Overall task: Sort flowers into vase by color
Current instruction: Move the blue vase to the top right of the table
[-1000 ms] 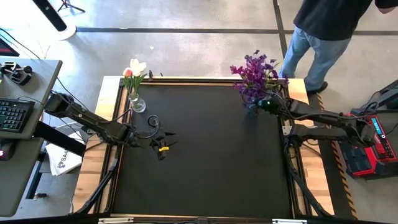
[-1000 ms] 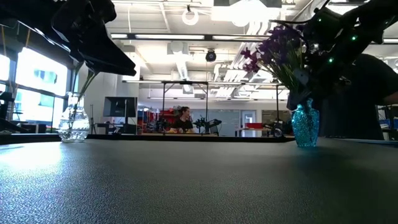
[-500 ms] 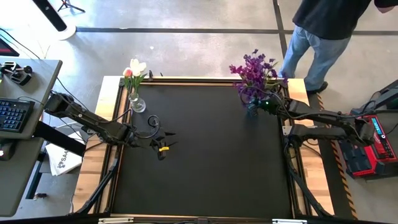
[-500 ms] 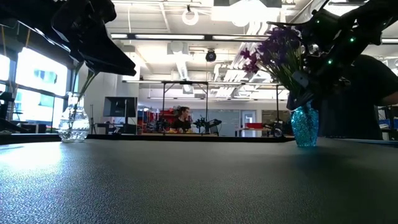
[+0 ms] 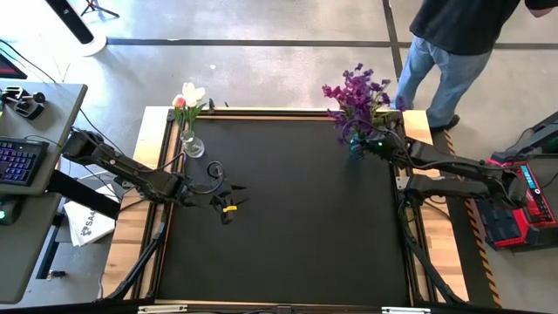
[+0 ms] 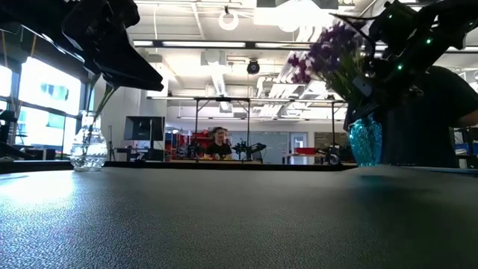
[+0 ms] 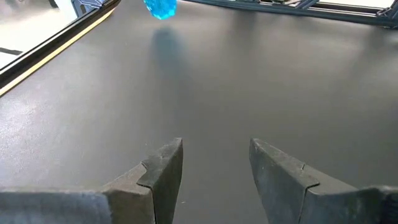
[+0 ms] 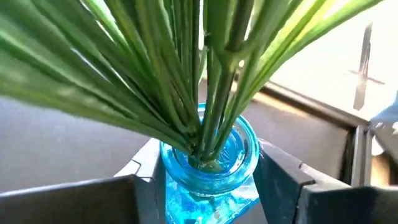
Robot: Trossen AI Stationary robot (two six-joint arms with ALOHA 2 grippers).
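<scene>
Purple bushy-blossomed artificial flowers (image 5: 356,94) with long green stems (image 8: 205,81) stand bunched in a blue faceted glass vase (image 8: 211,168) at the far right corner of the black table (image 5: 288,227). In the low view the vase's base (image 6: 364,140) seems to sit slightly above the table surface, so it looks lifted or tipped, though I cannot be sure. The right gripper (image 8: 208,177) is at this vase: in the right wrist view its two dark fingers (image 8: 146,177) stand on either side of the vase's neck, pressed close against the glass, gripping it.

At the far left corner, white and pink tulips (image 5: 187,97) stand in a clear glass vase (image 5: 192,144). No loose flowers lie on the table, so the sorting appears finished or nearly so. The left gripper (image 7: 214,168) waits over the table's left side, its fingers spread apart with nothing between them.

To do this step well, the right arm should keep the blue vase upright, since the top-heavy bunch could tilt it, set it flat on the table, and spread its fingers only once the base is resting fully. A person in jeans (image 5: 436,61) stands on the floor beyond the far right corner, so the arm should avoid swinging outward.
</scene>
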